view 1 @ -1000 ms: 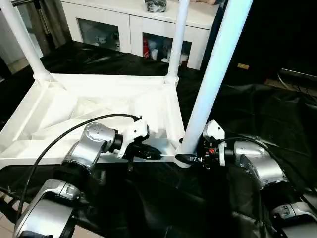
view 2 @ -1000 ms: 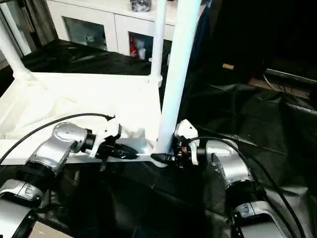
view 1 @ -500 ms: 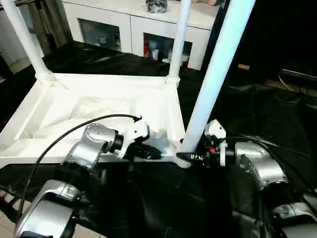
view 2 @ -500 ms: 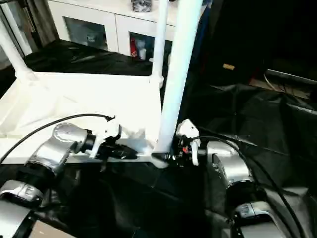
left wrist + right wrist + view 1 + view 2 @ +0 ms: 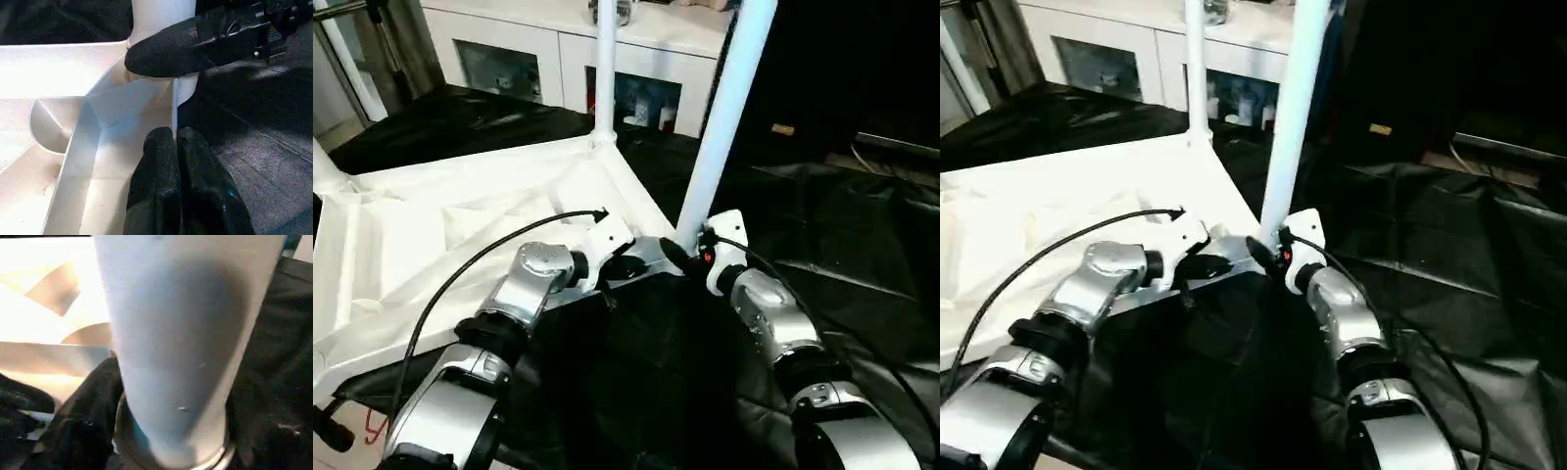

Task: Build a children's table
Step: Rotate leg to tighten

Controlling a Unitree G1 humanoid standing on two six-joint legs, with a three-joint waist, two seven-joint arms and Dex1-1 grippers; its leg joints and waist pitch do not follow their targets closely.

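The children's table lies upside down, its white ribbed top (image 5: 431,225) on black sheeting. A long white tube leg (image 5: 724,108) rises from the near right corner socket, and another leg (image 5: 604,69) stands at the far corner. My right gripper (image 5: 683,250) is closed round the base of the near leg, which stands between its fingers (image 5: 83,421). My left gripper (image 5: 175,139) is shut on the thin rim of the top, right beside that corner. The right gripper's finger (image 5: 171,46) wraps the leg just above the left one.
A white cabinet with glass doors (image 5: 568,59) stands behind the table. Crinkled black sheeting (image 5: 862,225) covers the ground all round. A black cable (image 5: 460,284) loops from my left forearm. A stand's pole (image 5: 352,59) rises at the far left.
The table top has turned: its near right corner went away from me and the far legs swung left. Both grippers moved with it, keeping their holds.
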